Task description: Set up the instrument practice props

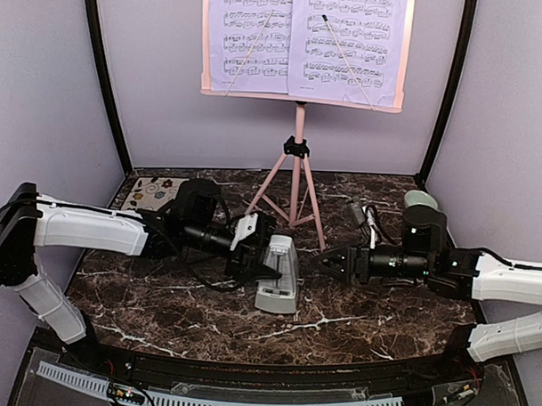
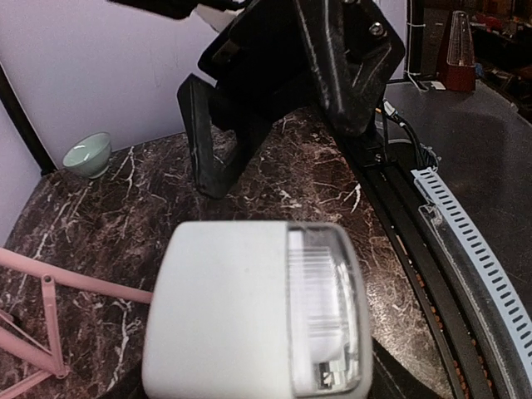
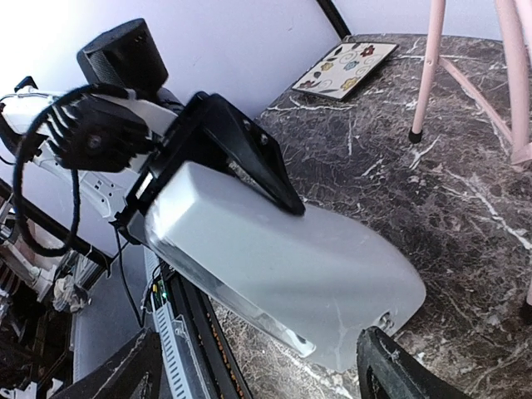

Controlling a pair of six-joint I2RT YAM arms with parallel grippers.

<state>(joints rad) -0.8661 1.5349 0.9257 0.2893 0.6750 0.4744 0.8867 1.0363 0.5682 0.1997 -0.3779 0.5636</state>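
Had my left gripper (image 1: 266,256) pinching the metronome (image 1: 279,279) well above the tabletop (image 1: 365,322), just in front of the music stand (image 1: 298,173), probably its spot below the 2 pages (image 1: 348,41). My right gripper (image 1: 327,261) was spread wide just beside it, gripping nothing.

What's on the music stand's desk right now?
Two white sheets, the left page and the right page, sit side by side on the music stand. They cover the desk's face, so its surface can't be seen; only its pink bottom and side edges show.
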